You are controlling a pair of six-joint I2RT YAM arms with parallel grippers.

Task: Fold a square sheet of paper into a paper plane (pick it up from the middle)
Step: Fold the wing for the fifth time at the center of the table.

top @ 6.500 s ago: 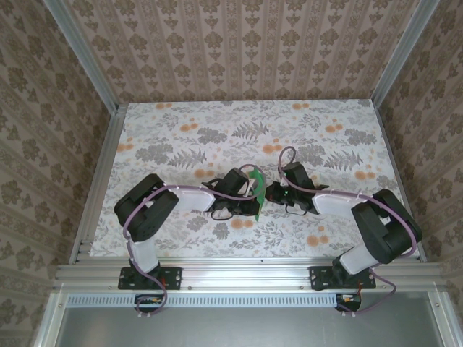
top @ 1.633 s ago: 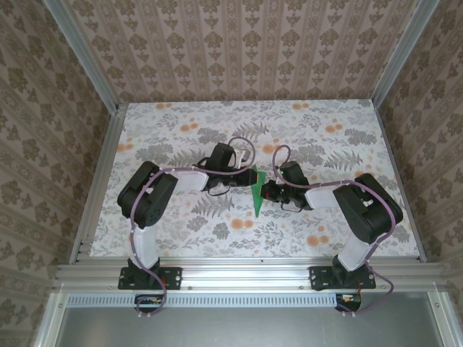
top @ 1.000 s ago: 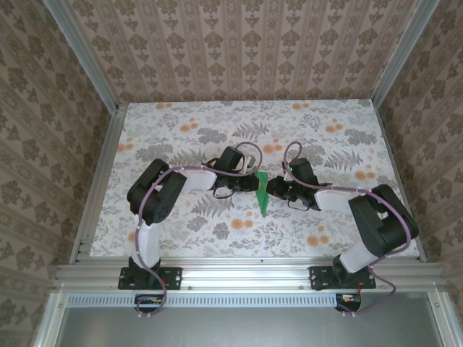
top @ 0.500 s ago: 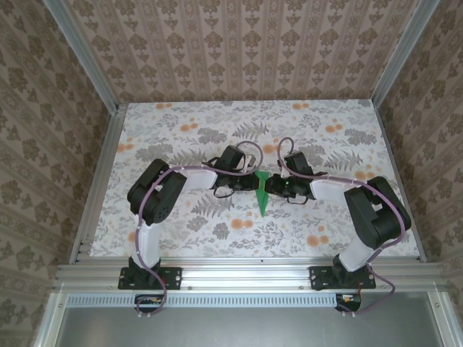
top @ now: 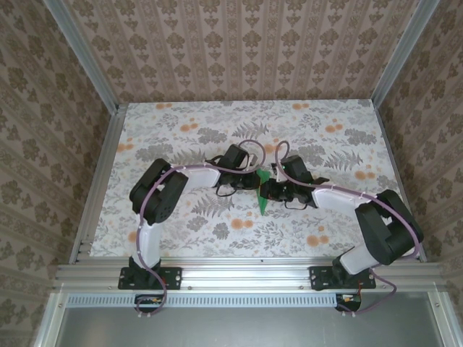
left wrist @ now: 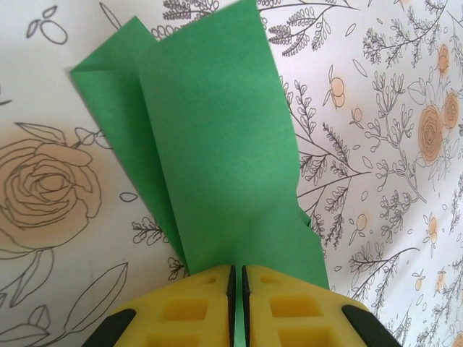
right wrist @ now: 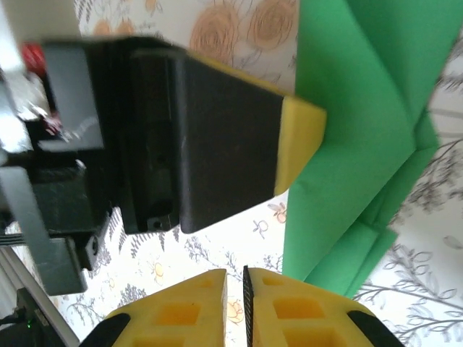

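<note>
Pointing nearward, paper plane (top: 262, 196), axis near-far

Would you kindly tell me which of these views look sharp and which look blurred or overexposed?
Top external: evenly lit and sharp, the green paper small. Left wrist: paper and table print crisp, no glare. Right wrist: the left gripper close to the lens and soft-edged, top-left corner washed out.

Plane (left wrist: 224, 159) between left claw (left wrist: 235, 278), right claw (right wrist: 236, 280)
</note>
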